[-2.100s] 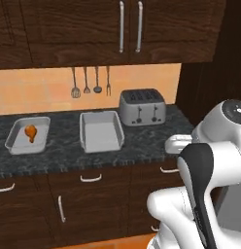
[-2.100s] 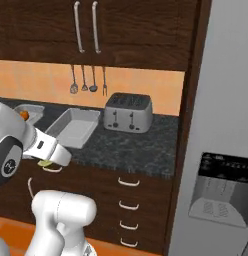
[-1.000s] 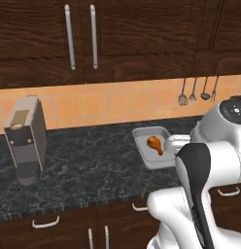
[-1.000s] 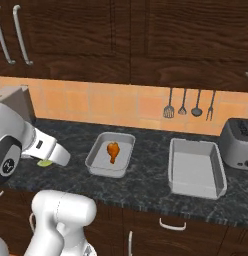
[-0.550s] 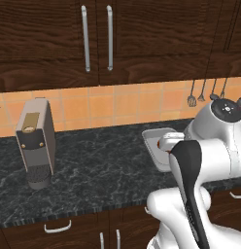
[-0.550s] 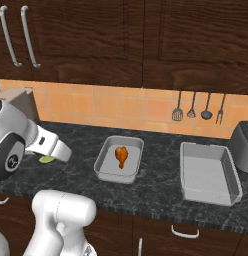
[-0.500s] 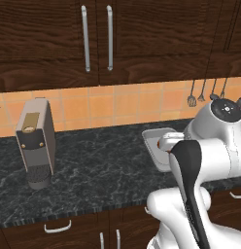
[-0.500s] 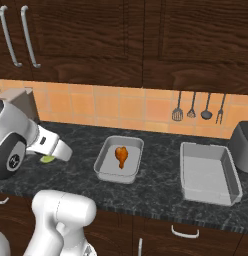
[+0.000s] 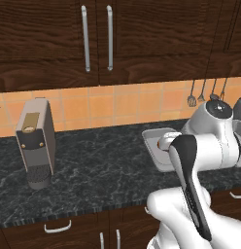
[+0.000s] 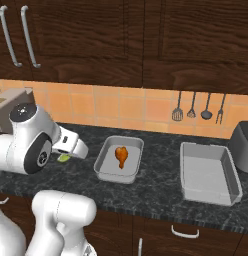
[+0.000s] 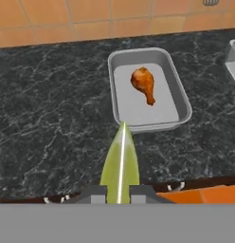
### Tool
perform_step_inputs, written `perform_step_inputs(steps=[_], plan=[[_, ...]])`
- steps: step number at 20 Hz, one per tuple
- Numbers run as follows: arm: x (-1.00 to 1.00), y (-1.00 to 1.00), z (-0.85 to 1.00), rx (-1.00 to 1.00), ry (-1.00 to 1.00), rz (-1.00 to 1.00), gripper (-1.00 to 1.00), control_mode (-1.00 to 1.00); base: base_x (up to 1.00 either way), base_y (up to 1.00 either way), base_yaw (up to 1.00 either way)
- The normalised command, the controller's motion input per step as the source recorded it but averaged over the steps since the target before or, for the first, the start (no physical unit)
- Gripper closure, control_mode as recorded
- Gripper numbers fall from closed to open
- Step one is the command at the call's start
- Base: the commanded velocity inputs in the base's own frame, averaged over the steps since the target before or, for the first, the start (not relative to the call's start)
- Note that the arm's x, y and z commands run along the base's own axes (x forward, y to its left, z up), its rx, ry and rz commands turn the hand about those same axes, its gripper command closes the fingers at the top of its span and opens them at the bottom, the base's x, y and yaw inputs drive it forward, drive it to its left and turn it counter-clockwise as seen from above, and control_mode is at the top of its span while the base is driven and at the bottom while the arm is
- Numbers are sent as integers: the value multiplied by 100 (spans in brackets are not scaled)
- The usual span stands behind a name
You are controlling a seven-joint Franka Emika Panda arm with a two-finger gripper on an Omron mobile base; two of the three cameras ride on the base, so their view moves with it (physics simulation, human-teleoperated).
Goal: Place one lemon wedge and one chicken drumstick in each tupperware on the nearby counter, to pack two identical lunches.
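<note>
My gripper [image 11: 120, 193] is shut on a pale yellow-green lemon wedge [image 11: 120, 159], its tip pointing at the near rim of a light-grey tupperware [image 11: 112, 88]. That tupperware holds one orange-brown chicken drumstick [image 11: 144, 84]. In the right base view the gripper [image 10: 65, 156] hangs with the lemon wedge [image 10: 63, 159] over the counter [image 10: 161, 186], just left of the tupperware [image 10: 101, 161] with the chicken drumstick [image 10: 122, 156]. A second tupperware [image 10: 207, 172] lies bare to its right. In the left base view my arm hides most of the near tupperware [image 9: 151, 139].
A grey coffee machine [image 9: 36, 142] stands at the left of the counter [image 9: 103, 165]. A silver toaster [image 10: 243, 140] sits at the far right. Kitchen utensils [image 10: 197, 111] hang on the orange tiled wall. Dark wood cabinets hang above, and drawers with silver handles sit below.
The base drove left along the counter, so the whole scene slid right, and it has now stopped. The arm has turned slightly toward the drumstick's tupperware, still gripping the lemon wedge.
</note>
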Motion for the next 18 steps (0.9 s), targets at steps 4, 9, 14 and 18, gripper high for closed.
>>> perform_step_inputs(steps=[4,9,14,18], plan=[[99,-39,-62,0,3,8,100,-100,0,0,0],[100,-25,-56,-2,9,10,100,-100,0,0,0],[95,-11,-80,-6,12,10,100,-100,0,0,0],[85,-22,-34,-6,3,11,100,-100,0,0,0]])
